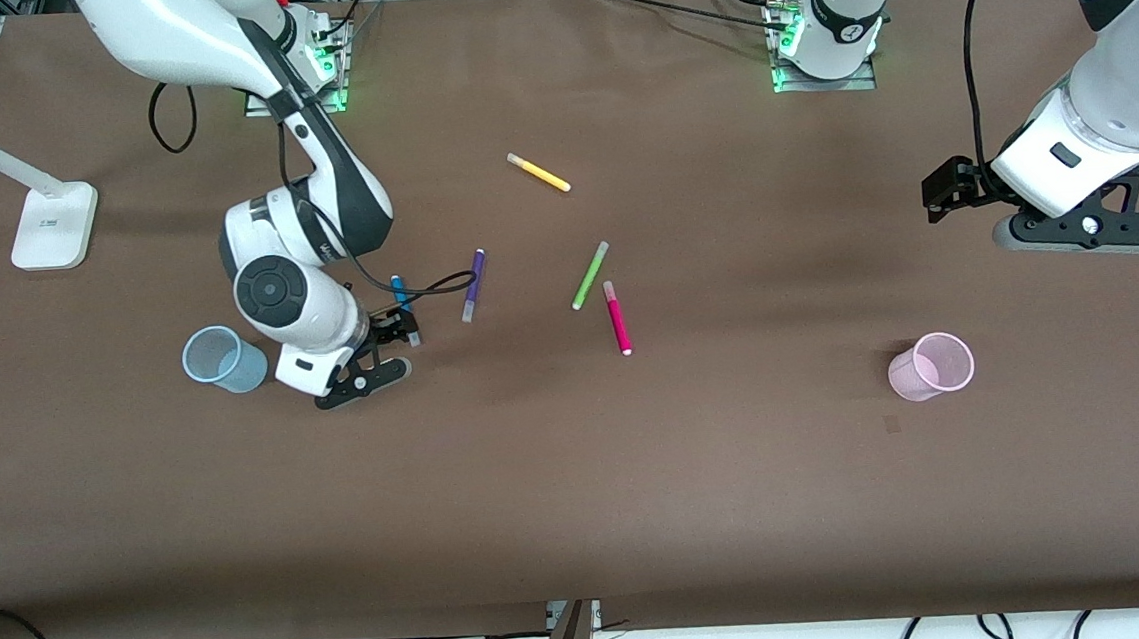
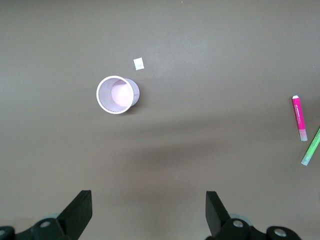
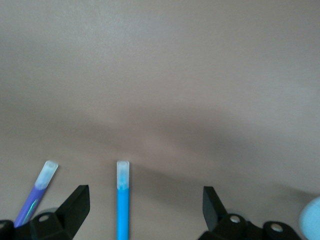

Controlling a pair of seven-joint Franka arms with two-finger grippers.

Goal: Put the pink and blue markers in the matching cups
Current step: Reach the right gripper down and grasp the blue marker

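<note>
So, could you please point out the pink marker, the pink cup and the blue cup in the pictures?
pink marker (image 1: 617, 317), front view, middle of its magenta body.
pink cup (image 1: 962, 364), front view, on its rim.
blue cup (image 1: 250, 367), front view, on its side wall.

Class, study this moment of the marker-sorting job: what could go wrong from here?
1. The open right gripper straddles the blue marker, but the purple marker lies close beside it and may get nudged.
2. The blue cup stands right by that arm's wrist, so a swing might tip it.
3. The left gripper waits open, well clear of the pink marker.
</note>
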